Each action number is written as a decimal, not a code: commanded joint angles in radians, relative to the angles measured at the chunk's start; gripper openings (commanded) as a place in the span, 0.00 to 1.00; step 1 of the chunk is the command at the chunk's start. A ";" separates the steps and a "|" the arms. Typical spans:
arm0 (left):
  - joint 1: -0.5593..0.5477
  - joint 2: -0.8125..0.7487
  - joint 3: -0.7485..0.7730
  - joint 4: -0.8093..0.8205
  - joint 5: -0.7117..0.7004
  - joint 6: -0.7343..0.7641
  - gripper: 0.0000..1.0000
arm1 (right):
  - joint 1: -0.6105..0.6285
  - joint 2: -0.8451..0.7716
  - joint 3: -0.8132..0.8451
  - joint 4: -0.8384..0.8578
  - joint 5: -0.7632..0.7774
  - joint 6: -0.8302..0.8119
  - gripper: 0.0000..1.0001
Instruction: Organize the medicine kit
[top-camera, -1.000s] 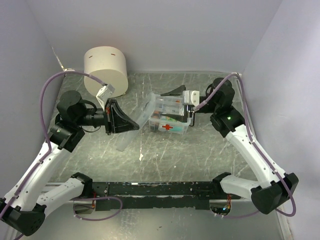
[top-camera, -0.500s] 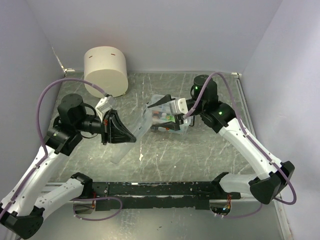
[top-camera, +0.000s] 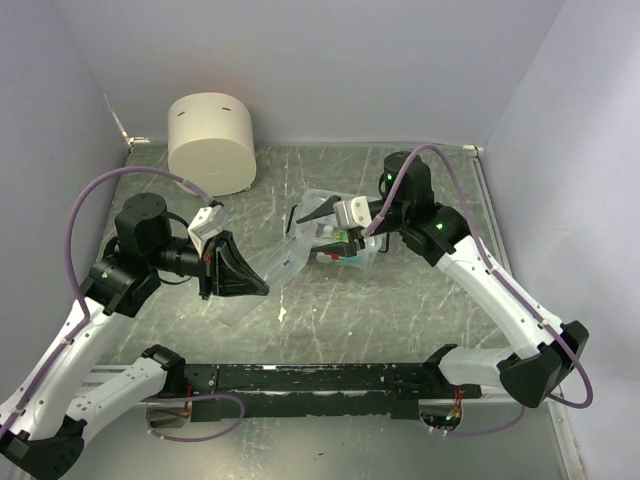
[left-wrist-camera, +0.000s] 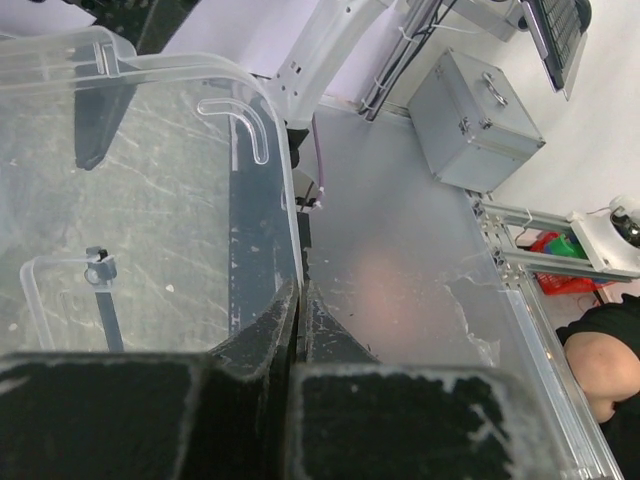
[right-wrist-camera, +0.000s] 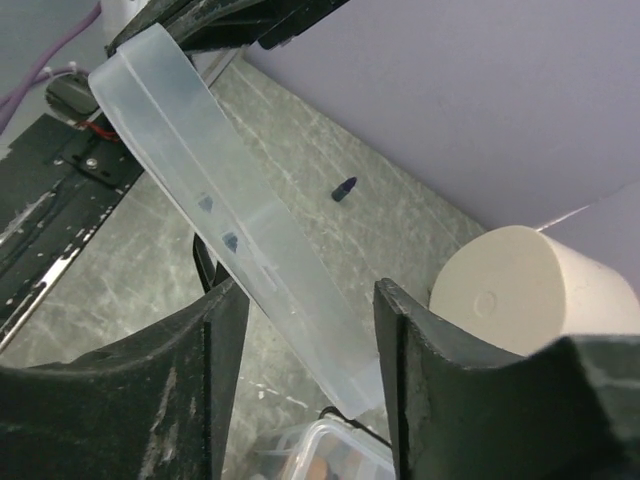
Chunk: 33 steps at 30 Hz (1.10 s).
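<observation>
The medicine kit (top-camera: 352, 252) is a small clear box with coloured packs inside, at the table's middle. Its clear lid (top-camera: 276, 264) is off the box and slants up from left of it. My left gripper (top-camera: 263, 287) is shut on the lid's edge. In the left wrist view the fingertips (left-wrist-camera: 301, 300) pinch the rim of the lid (left-wrist-camera: 150, 200). My right gripper (top-camera: 316, 228) is open and hovers over the kit's left end. In the right wrist view the lid (right-wrist-camera: 230, 220) runs edge-on between the open fingers (right-wrist-camera: 310, 330), untouched, with a corner of the kit (right-wrist-camera: 330, 455) below.
A large cream cylinder (top-camera: 210, 140) stands at the back left and also shows in the right wrist view (right-wrist-camera: 520, 290). A black rail (top-camera: 320, 378) runs along the near edge. Walls close in the left, back and right sides.
My right gripper has swung left over the kit toward the lid, and the kit has stayed in place. My left gripper has drawn the lid a little nearer and lower.
</observation>
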 joint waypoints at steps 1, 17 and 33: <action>-0.008 -0.007 0.028 -0.021 0.040 0.057 0.07 | 0.006 0.015 0.039 -0.129 -0.055 -0.095 0.44; -0.013 0.001 0.058 -0.042 0.102 0.075 0.07 | 0.029 0.086 0.113 -0.239 -0.143 -0.133 0.41; -0.014 0.092 0.185 -0.121 -0.277 0.105 0.60 | 0.029 -0.024 -0.033 -0.034 -0.078 0.127 0.04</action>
